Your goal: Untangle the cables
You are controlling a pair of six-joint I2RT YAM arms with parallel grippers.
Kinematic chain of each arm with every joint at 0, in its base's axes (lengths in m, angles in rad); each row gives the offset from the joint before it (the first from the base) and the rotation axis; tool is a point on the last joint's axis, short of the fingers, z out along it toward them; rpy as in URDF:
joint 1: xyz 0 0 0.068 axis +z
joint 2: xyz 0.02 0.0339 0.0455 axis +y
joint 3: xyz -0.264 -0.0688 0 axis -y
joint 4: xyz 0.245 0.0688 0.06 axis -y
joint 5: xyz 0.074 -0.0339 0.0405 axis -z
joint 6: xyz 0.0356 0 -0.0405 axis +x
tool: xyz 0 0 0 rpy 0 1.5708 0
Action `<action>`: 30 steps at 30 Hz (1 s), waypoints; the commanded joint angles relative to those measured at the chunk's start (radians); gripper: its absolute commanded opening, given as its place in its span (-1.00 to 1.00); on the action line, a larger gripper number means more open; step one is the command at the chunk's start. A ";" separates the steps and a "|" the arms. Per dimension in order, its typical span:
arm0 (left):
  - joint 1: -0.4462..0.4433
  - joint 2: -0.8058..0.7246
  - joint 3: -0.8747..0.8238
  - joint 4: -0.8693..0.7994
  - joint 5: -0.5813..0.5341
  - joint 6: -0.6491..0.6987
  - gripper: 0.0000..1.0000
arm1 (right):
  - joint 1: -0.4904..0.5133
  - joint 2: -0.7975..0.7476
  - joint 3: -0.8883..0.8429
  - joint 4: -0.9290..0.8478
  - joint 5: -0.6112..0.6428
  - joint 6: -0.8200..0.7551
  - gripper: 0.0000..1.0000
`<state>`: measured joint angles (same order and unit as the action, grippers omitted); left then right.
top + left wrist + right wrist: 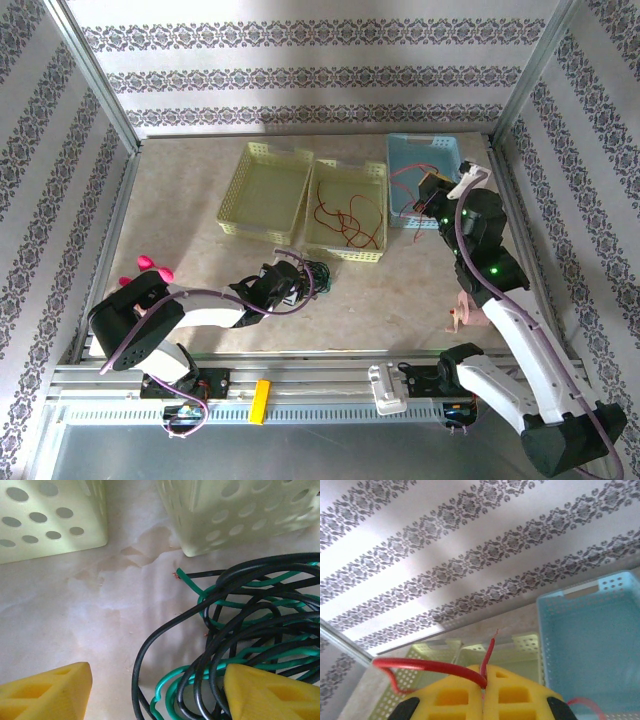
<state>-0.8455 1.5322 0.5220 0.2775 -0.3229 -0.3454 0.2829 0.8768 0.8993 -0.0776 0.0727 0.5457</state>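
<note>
Yellow fingertips [50,692] of the left gripper [157,696] stood wide apart at the bottom of its wrist view. One was over bare table [75,610] and the other pressed into the knot of green cable [189,582] and black cable [170,628]. From above, we saw that left gripper [292,285] low beside the same knot, which lay on the table just in front of the middle basket [345,252].

The right gripper [483,672] was clamped on the red cable [420,665], with a short end poking up past its pads. In the top view it hung at the blue basket [425,140], and most of the red cable [345,218] lay looped inside the middle basket.

We judged the step in hand to be carrying the red cable with the right gripper. To part green from black well, we would close on one strand only. The green end near the basket corner looked the easiest, since it lay free of the black loops. We would draw it out slowly and low along the table. A grab into the middle of the knot would likely catch both colours and tighten it.
</note>
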 commanded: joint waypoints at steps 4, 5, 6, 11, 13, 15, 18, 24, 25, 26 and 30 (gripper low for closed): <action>-0.023 0.036 0.001 -0.054 -0.003 0.011 0.43 | -0.011 0.066 0.072 0.085 -0.123 0.020 -1.00; -0.024 0.034 0.001 -0.054 -0.002 0.011 0.42 | -0.013 0.088 0.086 0.085 -0.133 0.015 -1.00; -0.024 0.034 0.001 -0.054 -0.001 0.013 0.43 | -0.013 0.112 0.098 0.084 -0.140 0.013 -1.00; -0.027 0.025 -0.007 -0.049 -0.004 0.014 0.43 | -0.008 0.252 0.108 0.095 -0.203 0.027 -1.00; -0.029 0.016 -0.011 -0.047 -0.004 0.014 0.43 | 0.005 0.312 0.094 0.111 -0.227 0.036 -1.00; -0.030 0.006 -0.017 -0.044 -0.004 0.015 0.43 | 0.034 0.379 0.085 0.107 -0.231 0.038 -1.00; -0.030 -0.015 -0.028 -0.041 -0.005 0.014 0.44 | 0.079 0.476 0.087 0.075 -0.241 0.042 -1.00; -0.030 -0.041 -0.043 -0.038 -0.013 0.009 0.44 | 0.119 0.591 0.059 0.042 -0.219 0.116 -1.00; -0.030 -0.042 -0.045 -0.038 -0.013 0.009 0.44 | 0.119 0.601 0.051 0.042 -0.212 0.133 -1.00; -0.030 -0.044 -0.046 -0.037 -0.015 0.008 0.44 | 0.118 0.614 0.045 0.041 -0.207 0.146 -1.00; -0.030 -0.043 -0.045 -0.037 -0.015 0.010 0.44 | 0.115 0.660 0.046 0.014 -0.200 0.166 -0.97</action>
<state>-0.8539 1.5024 0.4995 0.2771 -0.3267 -0.3450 0.4015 1.5146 0.9504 -0.0425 -0.1459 0.6704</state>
